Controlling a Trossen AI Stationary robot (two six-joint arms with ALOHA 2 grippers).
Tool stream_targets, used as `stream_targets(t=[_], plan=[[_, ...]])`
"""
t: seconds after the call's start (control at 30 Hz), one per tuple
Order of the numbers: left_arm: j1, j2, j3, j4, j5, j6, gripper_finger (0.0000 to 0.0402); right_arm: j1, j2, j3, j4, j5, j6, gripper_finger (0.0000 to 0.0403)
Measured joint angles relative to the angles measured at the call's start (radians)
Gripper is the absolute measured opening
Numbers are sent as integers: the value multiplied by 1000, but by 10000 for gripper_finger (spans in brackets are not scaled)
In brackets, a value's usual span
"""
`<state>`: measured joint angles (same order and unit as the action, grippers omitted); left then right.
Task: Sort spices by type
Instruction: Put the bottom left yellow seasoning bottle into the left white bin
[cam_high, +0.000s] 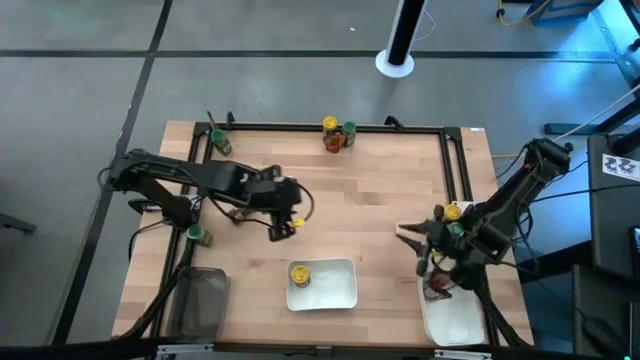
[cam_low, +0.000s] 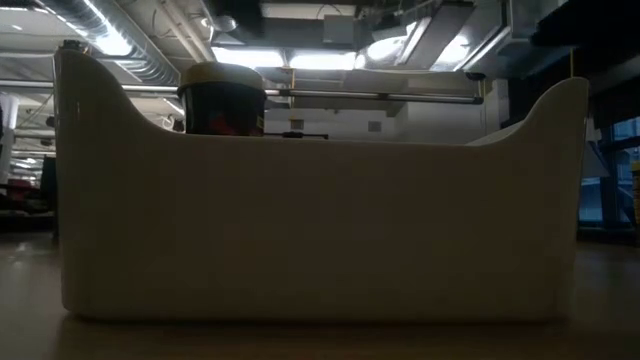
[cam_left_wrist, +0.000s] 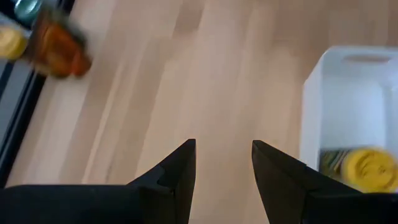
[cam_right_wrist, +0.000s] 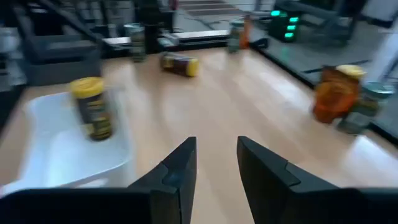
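Both arms reach inward, left end effector (cam_left_wrist: 222, 163) and right end effector (cam_right_wrist: 216, 160) parted, empty.

Grey tiled floor (cam_high: 250, 60); bright ceiling lights (cam_low: 330, 60) overhead.

The wooden table (cam_high: 380, 200) carries two white trays, one at near centre (cam_high: 335, 292) and one at near right (cam_high: 455, 320), a dark bin (cam_high: 200, 300) near left, and spice jars along the far edge (cam_high: 338, 135).
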<state>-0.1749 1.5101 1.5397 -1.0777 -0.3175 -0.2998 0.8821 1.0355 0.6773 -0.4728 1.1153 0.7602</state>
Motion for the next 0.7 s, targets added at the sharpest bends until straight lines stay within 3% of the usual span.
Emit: stream_targets(t=[0.17,0.5,0.7], plan=[[0,-100,-114,-91,-37,-98,141,-127,2,0,0,-36,-88,128],[6,-141,-213,-110,-50,-154,141,-351,41,0,7,-193,-120,253],[59,-127,-214,-197,-34,-252,141,-415,119,0,11,-197,-143,285]])
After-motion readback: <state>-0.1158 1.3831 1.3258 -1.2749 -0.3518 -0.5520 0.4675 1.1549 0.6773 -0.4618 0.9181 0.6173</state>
